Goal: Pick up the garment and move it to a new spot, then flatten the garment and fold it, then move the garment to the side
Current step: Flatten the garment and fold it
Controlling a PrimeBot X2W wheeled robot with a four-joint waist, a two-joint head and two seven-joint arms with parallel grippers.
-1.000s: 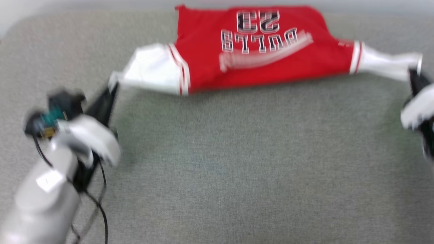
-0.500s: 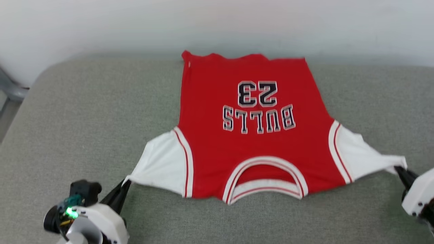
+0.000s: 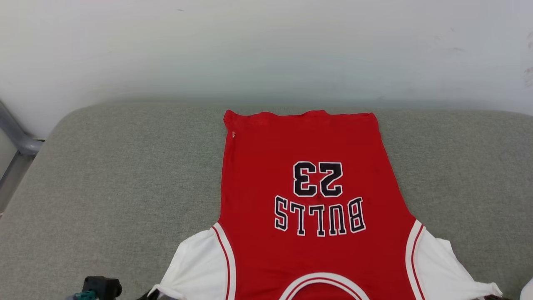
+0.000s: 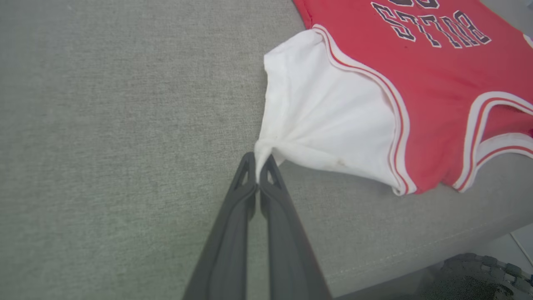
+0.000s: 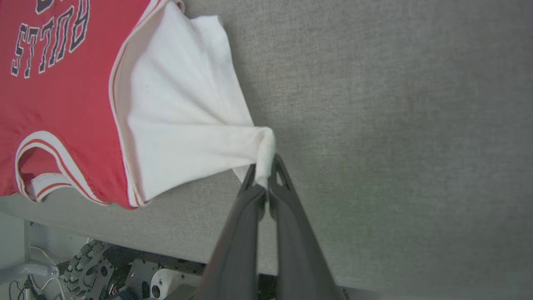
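You are handling a red sports-jersey garment (image 3: 308,208) with white short sleeves and black-and-white block lettering. Judge it light, limp and a little slick: it will sag and drape from wherever you hold it, with nothing stiff to push against. It lies spread lettering-up on the grey fabric-covered counter (image 3: 104,175), hem toward the wall and striped collar close to the near edge. The left gripper (image 4: 259,164) has its 2 dark fingers closed on the bunched tip of the left sleeve (image 4: 325,116), and the right gripper (image 5: 265,166) has its fingers pinched the same way on the tip of the right sleeve (image 5: 179,112). Both sleeves are drawn out taut to the sides. Those tips are thin holds (a hem or shoulder seam would likely grip more cloth), so I would expect a hard pull to slip them free. The woven counter looks grippy enough to drag on the cloth, and wide bare stretches lie on both sides. A plain pale wall (image 3: 266,50) stands behind it, with a grey metal tube (image 3: 16,137) at the far left.
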